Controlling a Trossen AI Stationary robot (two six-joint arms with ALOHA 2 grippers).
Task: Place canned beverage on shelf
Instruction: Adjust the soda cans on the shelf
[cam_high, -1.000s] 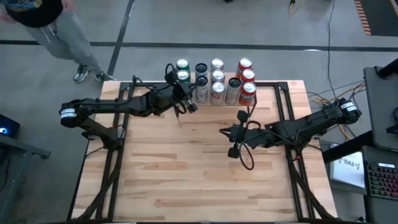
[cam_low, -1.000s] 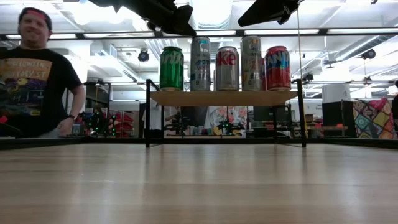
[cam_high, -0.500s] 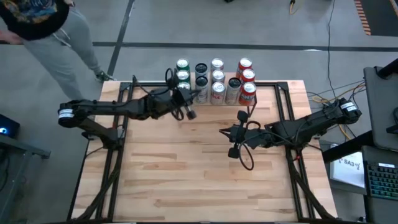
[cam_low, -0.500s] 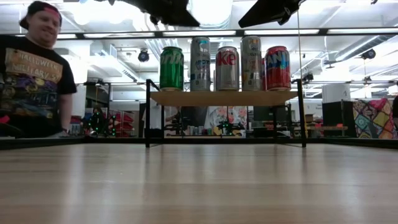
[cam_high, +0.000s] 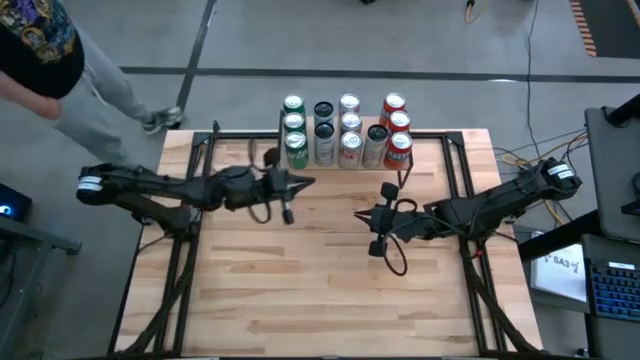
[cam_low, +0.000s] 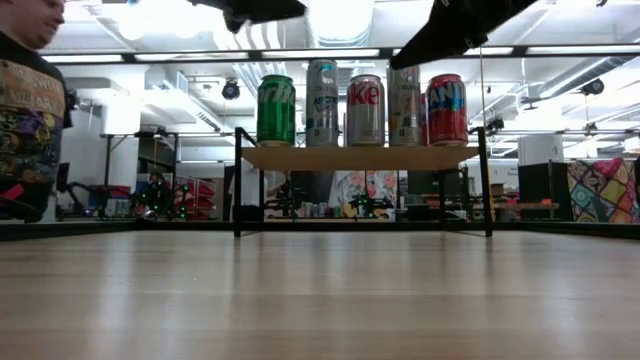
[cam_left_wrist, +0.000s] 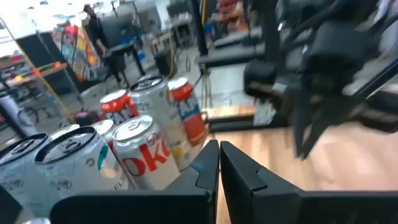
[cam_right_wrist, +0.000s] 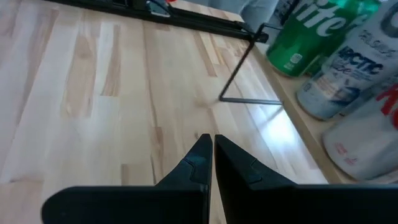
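Shelf (cam_low: 362, 158): light wood board on thin black legs, at far edge of surface (cam_high: 320, 270). Loaded with upright cans (cam_low: 360, 108): green at left, silver in middle, red at right. Left gripper (cam_high: 287, 192) pressed together, empty, just near of shelf. Right gripper (cam_high: 371, 228) pressed together, empty, mid-surface.

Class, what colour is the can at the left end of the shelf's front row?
Green can, clearest in the low view.

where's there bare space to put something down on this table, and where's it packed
Free: the near butcher-block tabletop, everything on the near side of both arms, plus the strip between the left pincer and right pincer. Crowded: the shelf at the far edge, covered with cans in tight rows.
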